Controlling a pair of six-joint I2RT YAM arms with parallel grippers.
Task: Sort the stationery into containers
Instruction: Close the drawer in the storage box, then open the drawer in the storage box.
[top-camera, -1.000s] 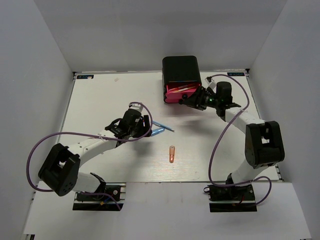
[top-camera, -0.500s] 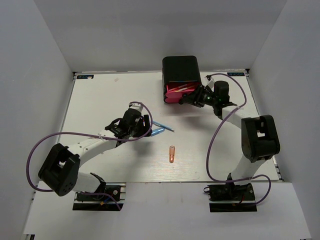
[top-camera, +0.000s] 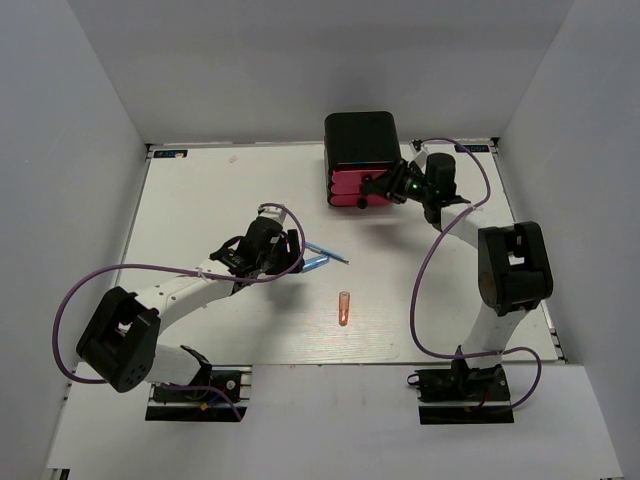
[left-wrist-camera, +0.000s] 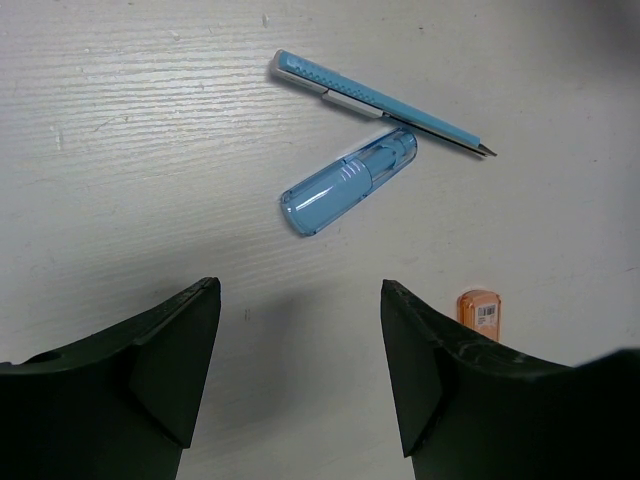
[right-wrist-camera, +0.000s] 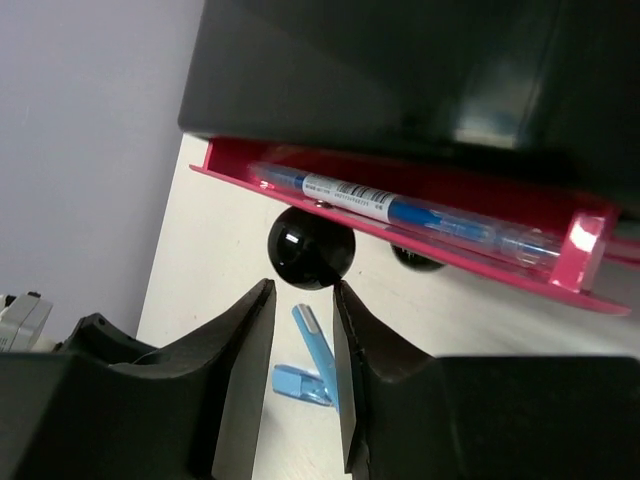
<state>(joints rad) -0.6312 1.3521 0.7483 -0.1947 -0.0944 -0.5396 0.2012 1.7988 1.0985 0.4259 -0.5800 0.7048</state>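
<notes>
The right pincer holds its two fingers a narrow gap apart, and the table shows through that gap. A round black knob sits right at the fingertips and is wider than the gap. Whether the tips pinch it or only meet it cannot be told. The knob belongs to a pink drawer that stands a little way out of the black box. Along the drawer's front wall lies a labelled pen, clear with blue inside. A second knob peeks out below the drawer's front, mostly hidden. From above, the box stands at the far edge of the table, right of centre. Its pink fronts face the arms, and the right pincer is at them from the right side.

The left pincer is wide apart with nothing between its fingers, over bare table near the middle. Just beyond its tips lies a short blue marker, translucent and slanted. A thin blue pen lies just past it, close against the marker's far end, with its dark tip pointing right. An orange marker lies apart from these, nearer the arms' bases. In the wrist view it is half hidden behind a finger; from above it lies alone between the two arms.
</notes>
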